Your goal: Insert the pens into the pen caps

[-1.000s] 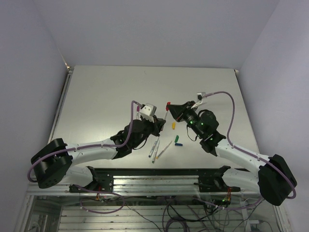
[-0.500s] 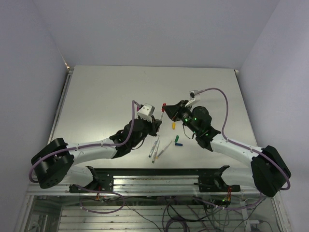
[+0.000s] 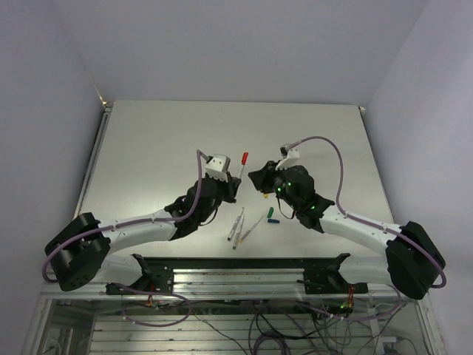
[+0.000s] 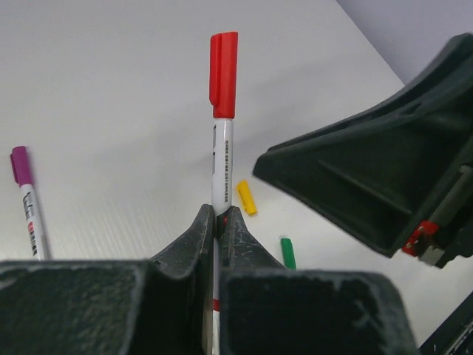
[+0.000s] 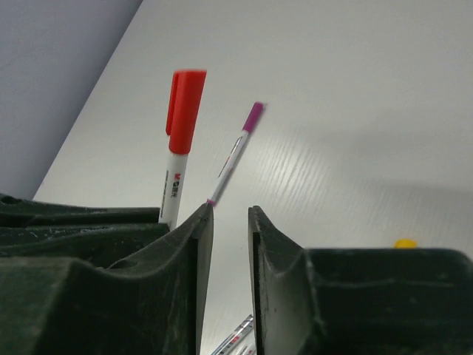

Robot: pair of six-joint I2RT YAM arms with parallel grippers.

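My left gripper (image 3: 235,183) is shut on a grey-white pen (image 4: 222,166) and holds it upright above the table. A red cap (image 4: 223,74) sits on the pen's top end and also shows in the top view (image 3: 244,157). My right gripper (image 3: 256,178) is just right of that pen, with its jaws apart and nothing between them (image 5: 230,214). The red-capped pen (image 5: 177,163) stands to the left of its fingers. A purple-capped pen (image 4: 27,200) lies on the table behind. A yellow cap (image 3: 264,197), a green cap (image 3: 270,213) and a blue cap (image 3: 274,220) lie loose.
Three uncapped pens (image 3: 236,224) (image 3: 252,227) lie side by side near the table's front edge, left of the green and blue caps. The right arm's purple cable (image 3: 329,148) loops above its wrist. The table (image 3: 162,140) stretches white behind the arms.
The right gripper has let go of the red cap, which stays on the pen, and has dropped back a little. The left gripper has carried the capped pen to the left.
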